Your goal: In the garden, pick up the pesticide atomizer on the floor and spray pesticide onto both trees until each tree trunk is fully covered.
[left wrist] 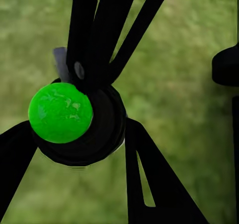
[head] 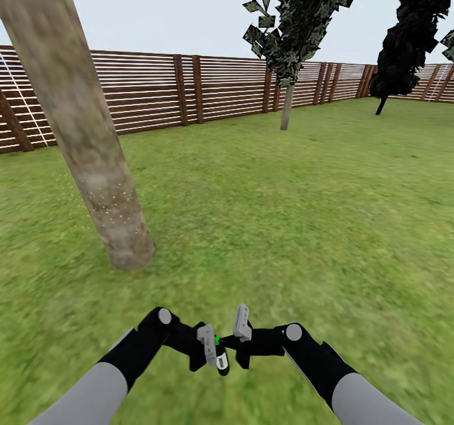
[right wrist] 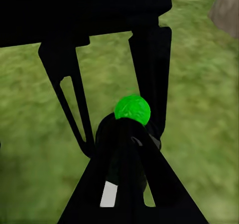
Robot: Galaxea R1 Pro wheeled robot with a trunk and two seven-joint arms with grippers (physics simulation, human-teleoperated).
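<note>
Green knob tops the pesticide atomizer (head: 221,357), low between both arms | left gripper (head: 212,348) clenched on it | right gripper (head: 241,337) touches its top | pale specks dot near tree trunk (head: 94,160) | aim higher, sweep slowly.

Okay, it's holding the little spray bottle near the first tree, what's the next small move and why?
Probably aim the atomizer, held in the left gripper, higher up the near trunk: pale specks show only on its lower part, while the upper trunk looks bare.
</note>
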